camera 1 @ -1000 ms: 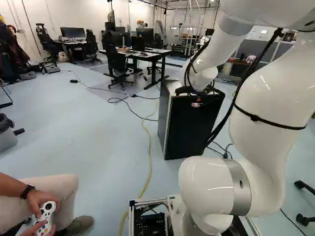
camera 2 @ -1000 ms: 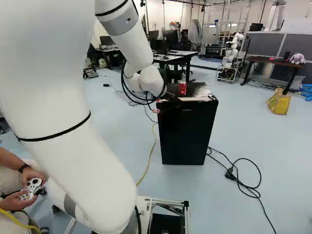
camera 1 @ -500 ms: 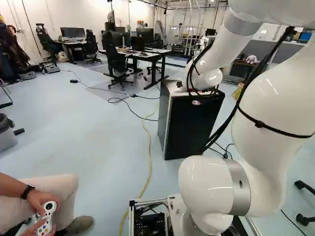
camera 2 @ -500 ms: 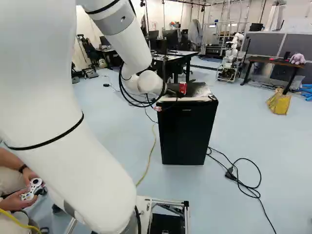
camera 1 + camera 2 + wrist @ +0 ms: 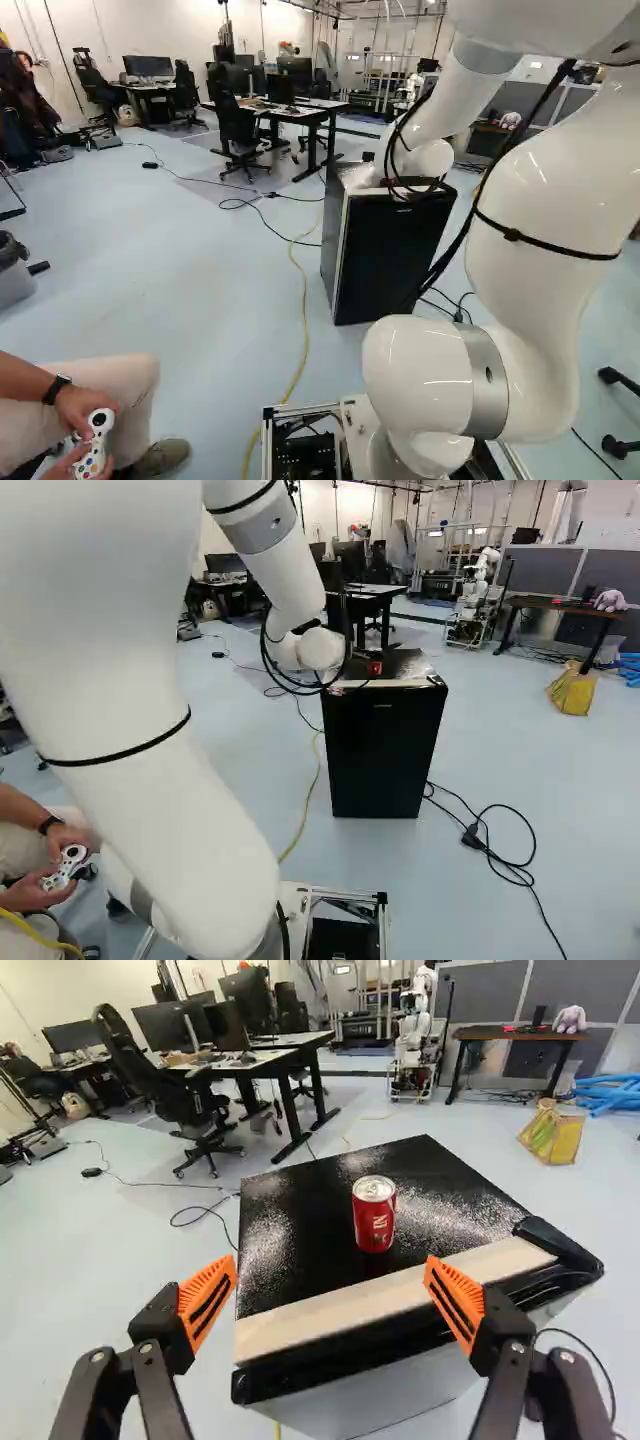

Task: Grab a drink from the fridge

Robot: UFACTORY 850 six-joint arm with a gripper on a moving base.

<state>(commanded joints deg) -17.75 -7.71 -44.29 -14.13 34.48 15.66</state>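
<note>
A red can (image 5: 374, 1215) stands upright atop a black fridge (image 5: 290, 1270), near the middle, behind the pale near edge, as the robot's empty pincer (image 5: 357, 670), fingers spread wide, faces it.

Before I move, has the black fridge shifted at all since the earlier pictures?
No, in the left base view the fridge stands just where it did beside the yellow cable.
</note>
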